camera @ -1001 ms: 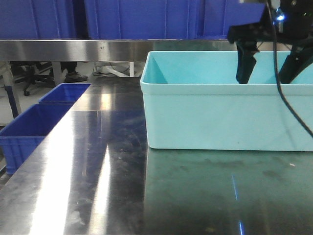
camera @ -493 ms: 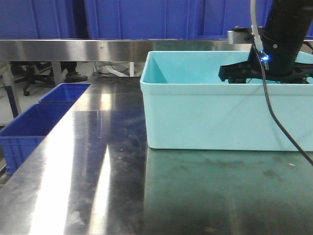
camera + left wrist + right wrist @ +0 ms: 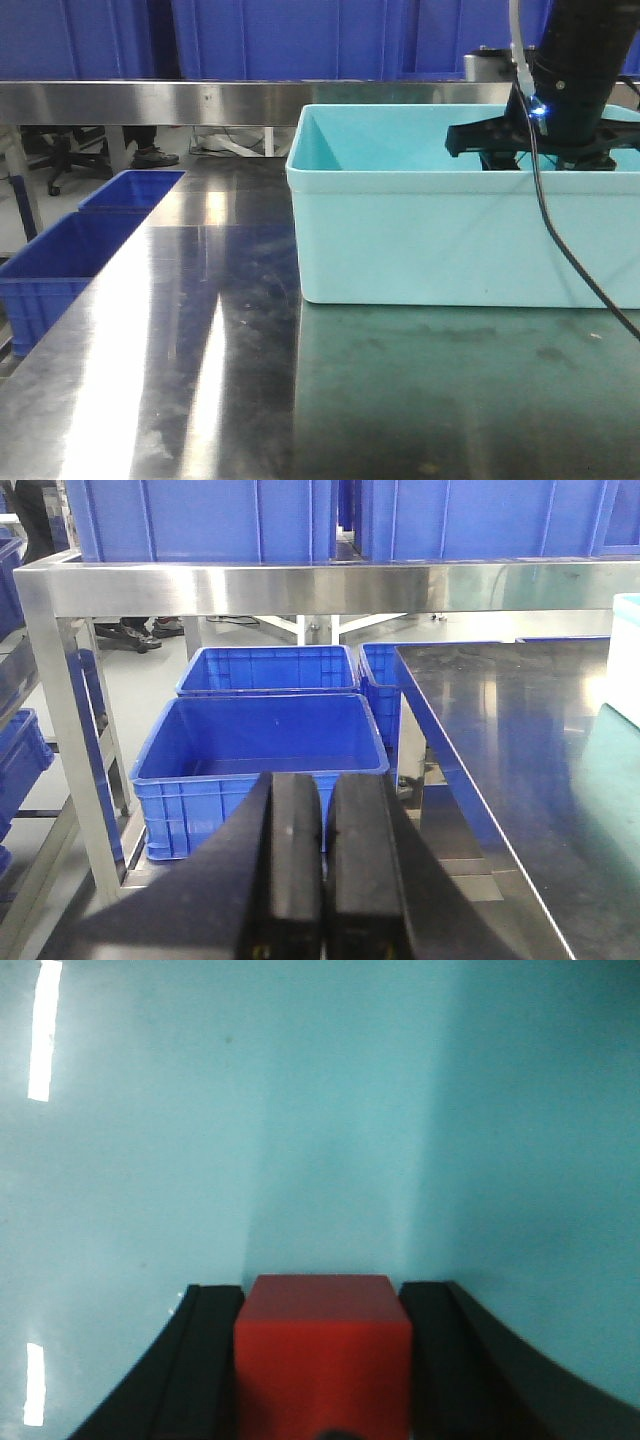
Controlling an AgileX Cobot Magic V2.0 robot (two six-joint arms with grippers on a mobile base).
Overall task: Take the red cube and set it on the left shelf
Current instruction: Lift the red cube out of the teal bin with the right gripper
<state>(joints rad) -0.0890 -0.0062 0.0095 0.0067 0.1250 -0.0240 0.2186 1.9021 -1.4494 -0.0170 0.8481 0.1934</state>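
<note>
Two arms: right gripper (image 3: 322, 1305) is low inside the turquoise tub (image 3: 400, 250), jaws pinching the red cube (image 3: 323, 1360) at bottom centre. Left gripper (image 3: 326, 865) jaws are pressed together, empty. Grasp step; the next move probably calls for lifting clear of the tub wall, then carrying to the left shelf (image 3: 150, 102).

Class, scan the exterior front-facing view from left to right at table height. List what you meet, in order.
Two deep-blue open plastic crates beside the table → bare stretch of the shiny steel tabletop → pale turquoise plastic tub → black robot arm reaching down into the tub's right end.
</note>
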